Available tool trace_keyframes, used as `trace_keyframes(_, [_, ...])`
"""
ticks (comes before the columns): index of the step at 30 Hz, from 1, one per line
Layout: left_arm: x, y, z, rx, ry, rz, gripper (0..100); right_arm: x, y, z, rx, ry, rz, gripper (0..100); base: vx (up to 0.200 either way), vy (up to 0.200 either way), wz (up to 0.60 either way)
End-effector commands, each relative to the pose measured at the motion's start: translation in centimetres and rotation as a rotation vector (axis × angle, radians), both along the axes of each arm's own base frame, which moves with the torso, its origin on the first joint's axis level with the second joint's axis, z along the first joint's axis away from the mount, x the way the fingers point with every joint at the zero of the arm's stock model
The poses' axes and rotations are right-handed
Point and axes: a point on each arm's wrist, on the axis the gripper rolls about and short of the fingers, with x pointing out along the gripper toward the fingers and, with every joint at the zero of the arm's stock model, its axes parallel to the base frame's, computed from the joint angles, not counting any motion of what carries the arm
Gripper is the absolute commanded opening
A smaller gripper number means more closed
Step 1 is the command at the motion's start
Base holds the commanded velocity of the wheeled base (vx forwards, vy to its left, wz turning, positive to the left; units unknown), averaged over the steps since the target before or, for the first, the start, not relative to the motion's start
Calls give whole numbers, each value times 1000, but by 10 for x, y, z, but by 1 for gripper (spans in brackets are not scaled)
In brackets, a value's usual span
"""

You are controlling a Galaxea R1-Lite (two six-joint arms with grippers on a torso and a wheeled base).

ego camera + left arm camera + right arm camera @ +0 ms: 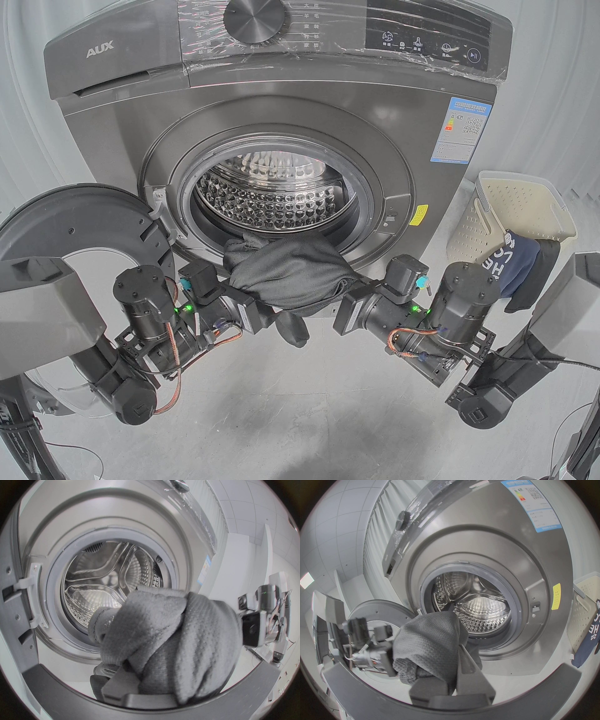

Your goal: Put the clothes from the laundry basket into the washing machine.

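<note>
Curtained walls and a grey floor frame the washer (125, 131). The grey garment (287, 269) hangs bunched in front of its open port, we judge so it can be pushed into the drum (275, 194). Our left tool (125, 681) and right tool (450, 683) each clench it, one per side, sharing the bulk. Beside the washer, a navy garment (519, 256) drapes over the rim of the basket (531, 206).

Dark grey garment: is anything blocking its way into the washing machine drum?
Nothing visible does. The door is swung open to the left, and the dark grey garment, held by the left end effector and right end effector, hangs in front of the opening.
</note>
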Motion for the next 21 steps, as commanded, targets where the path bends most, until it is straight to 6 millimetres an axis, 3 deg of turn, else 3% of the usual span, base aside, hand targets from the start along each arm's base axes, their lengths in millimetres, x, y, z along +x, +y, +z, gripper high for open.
trace_keyframes(1, [-20,8,18,-19,-28,-8,0,6,2,-18,-32,34,-7,0,0,0,0])
trace_keyframes(17, [-44,13,29,-27,-35,-35,0,-4,11,-24,-45,27,54,0,0,0,0])
trace_keyframes(18, [-49,16,30,-26,-33,-36,0,-8,13,-22,-40,21,67,100,0,0,0])
trace_keyframes(21, [-55,21,31,-24,-32,-34,0,-17,8,-15,-38,12,92,100,0,0,0])
